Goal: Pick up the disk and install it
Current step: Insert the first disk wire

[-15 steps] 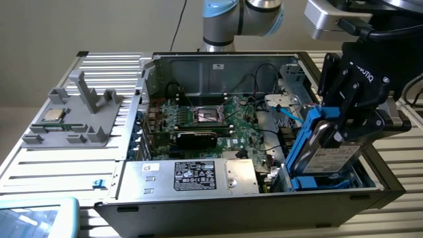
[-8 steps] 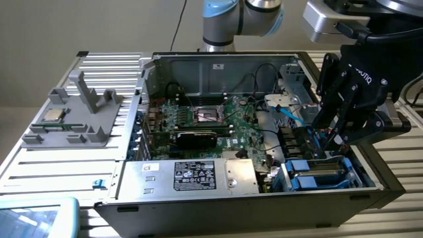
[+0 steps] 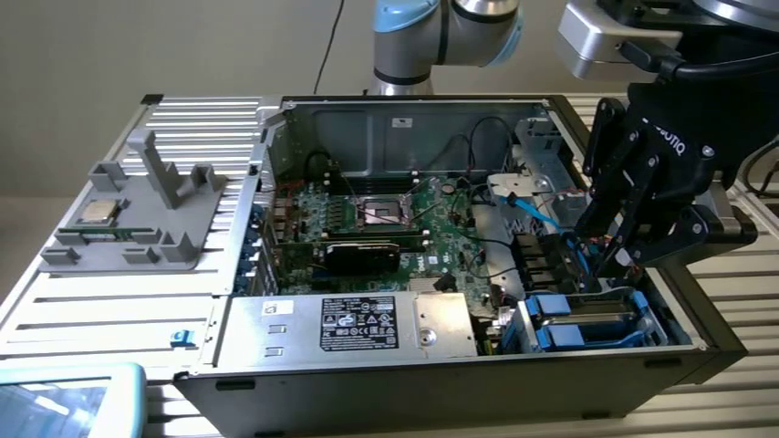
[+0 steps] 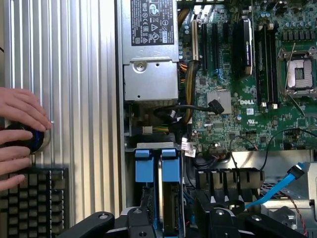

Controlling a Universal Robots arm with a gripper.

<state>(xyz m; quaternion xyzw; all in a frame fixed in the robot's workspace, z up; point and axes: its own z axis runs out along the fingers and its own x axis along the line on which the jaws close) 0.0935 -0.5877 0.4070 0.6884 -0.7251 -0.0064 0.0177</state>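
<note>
The disk (image 3: 589, 317), silver-grey with blue plastic rails, sits in the drive bay at the front corner of the open computer case (image 3: 426, 383), at the exterior view's right. My black gripper (image 3: 605, 260) hangs just above that bay, its fingers pointing down at the disk and standing apart with nothing between them. In the wrist view the disk's blue rails (image 4: 156, 166) lie straight ahead of the gripper (image 4: 173, 225), whose linkages are spread wide to both sides.
A silver power supply (image 3: 353, 324) with a black label lies beside the bay. The motherboard (image 3: 389, 219) fills the case's middle, and a blue cable (image 3: 535, 214) runs near the gripper. A grey fixture (image 3: 134, 219) holds a chip (image 3: 98, 212). A person's hand (image 4: 20, 134) rests near a keyboard (image 4: 29, 198).
</note>
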